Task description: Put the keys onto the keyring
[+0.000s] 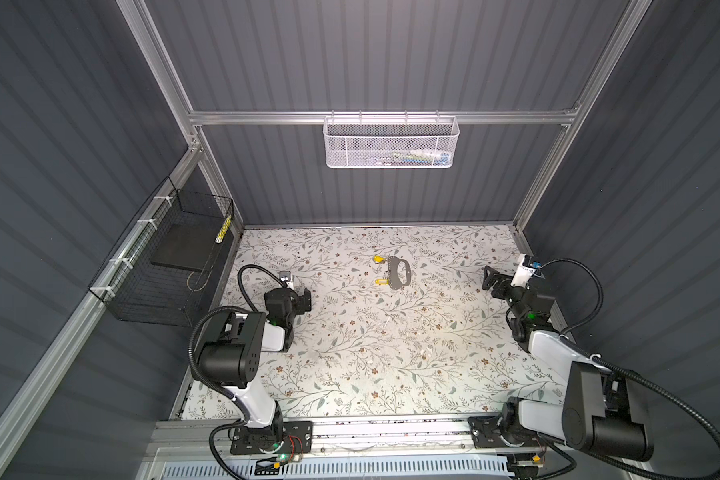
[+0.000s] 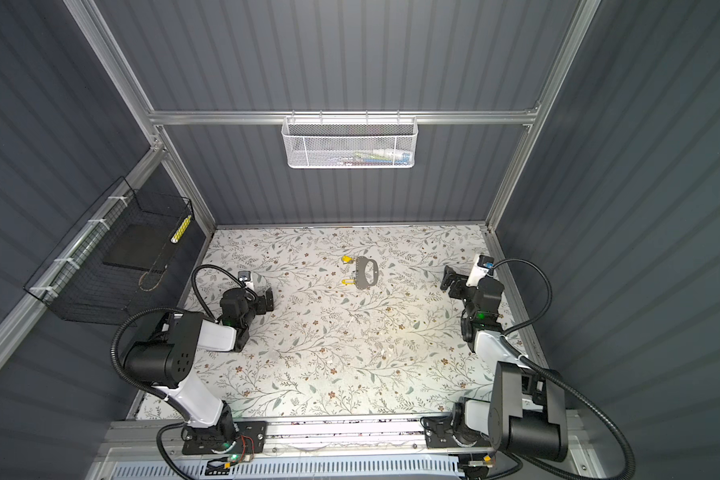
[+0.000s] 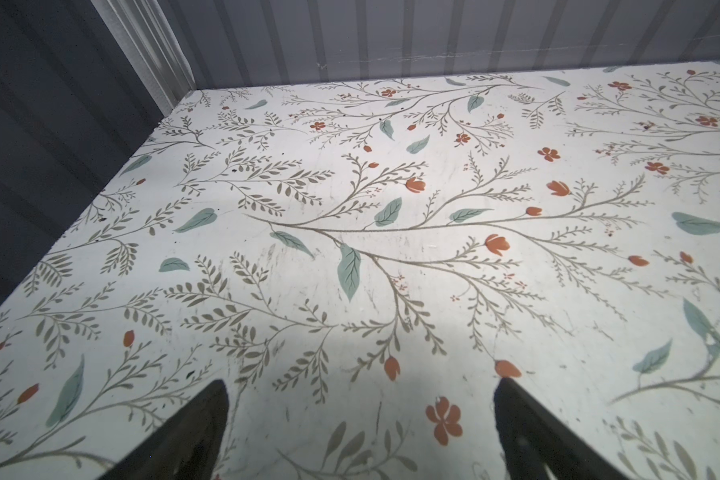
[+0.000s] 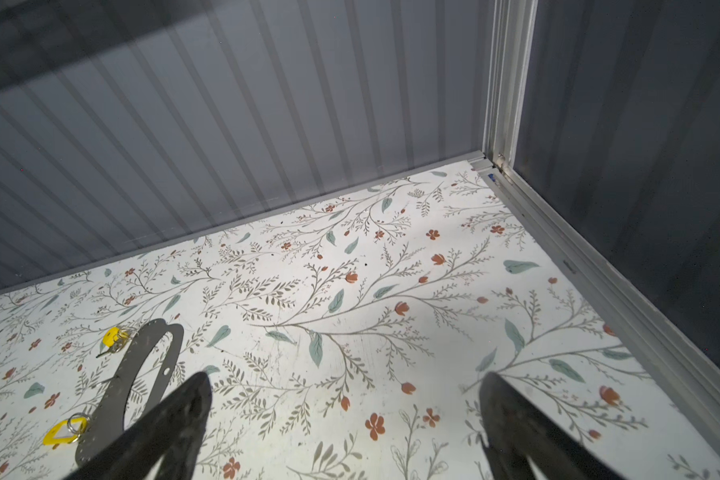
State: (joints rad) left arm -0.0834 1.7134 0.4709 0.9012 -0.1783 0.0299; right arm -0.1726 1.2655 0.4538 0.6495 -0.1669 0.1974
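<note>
Progress looks nil: both keys (image 1: 377, 259) lie on the table (image 1: 350, 353) just beside the keyring (image 1: 399, 272), near the back middle. They seem unthreaded, though too small to be sure. Left gripper (image 3: 360, 386) and right gripper (image 4: 346, 382) stand wide open, empty, touching neither.

No writing or number can be read; things in the white mesh basket (image 1: 350, 145) are blurred.
</note>
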